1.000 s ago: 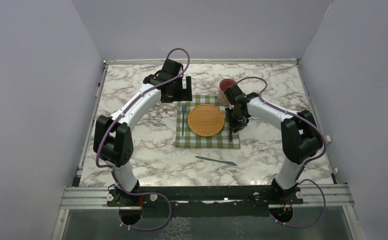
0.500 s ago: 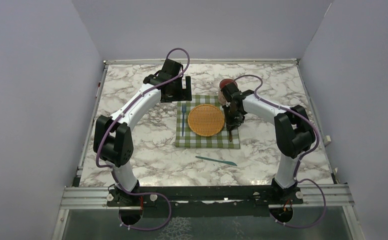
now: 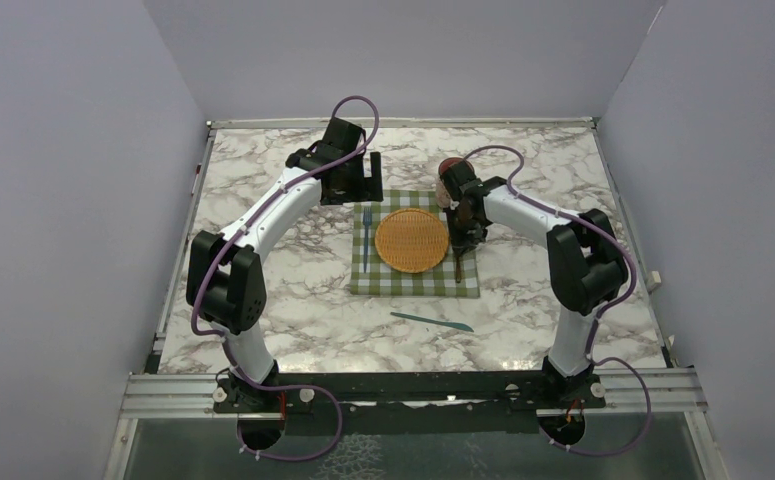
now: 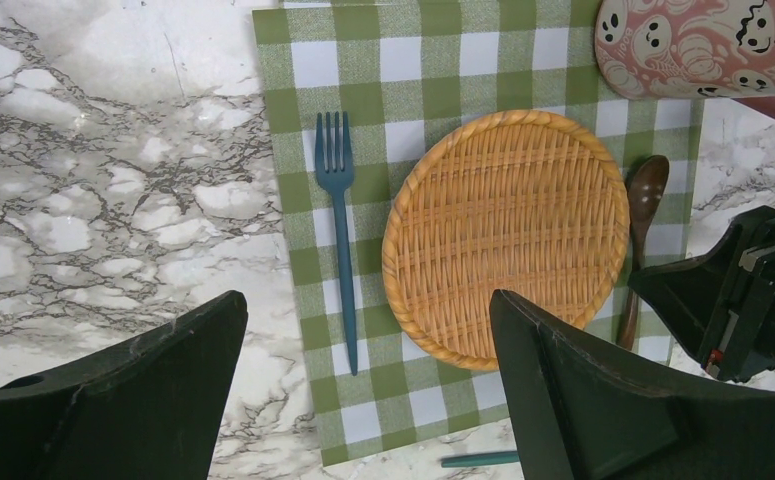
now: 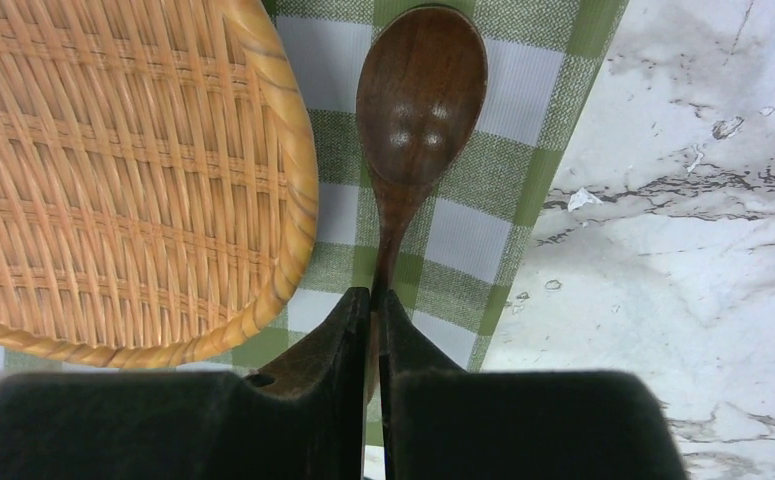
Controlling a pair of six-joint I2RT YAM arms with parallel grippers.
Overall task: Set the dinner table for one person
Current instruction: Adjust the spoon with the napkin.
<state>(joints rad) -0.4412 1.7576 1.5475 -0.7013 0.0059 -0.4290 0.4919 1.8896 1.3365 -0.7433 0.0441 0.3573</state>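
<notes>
Table point(image 3: 293, 310): marble top with a checked cloth point(image 3: 403, 283) at its middle, between the two arms.

On the cloth: wicker plate point(image 3: 411, 240) in the centre, fork point(image 3: 366, 235) to its left, wooden spoon point(image 5: 421, 95) just beside its right rim, bowl pointing away from the bases. A mug point(image 4: 693, 45) stands at the cloth's far right corner. A teal knife point(image 3: 431, 321) lies on bare marble nearer the bases, off the cloth.

Right gripper point(image 5: 374, 295): fingers together, clamped on the spoon's handle, low over the cloth.

Left gripper point(image 4: 366, 305): jaws wide apart, holding nothing, hanging above the setting.

Assessment: the step in hand appears to be positioning the spoon at the plate's right.

Recommendations:
- Move the spoon low and slowly; the grip is narrow and the handle could pivot.
- Keep the bowl off the wicker rim, which is very close; a nudge would shift the plate.
- Align the handle parallel with the fork.
- Leave room beside the plate for the knife, which is not yet placed.
- Avoid dragging, which would bunch the cloth.
- Part the fingers fully, then lift straight up.
</notes>
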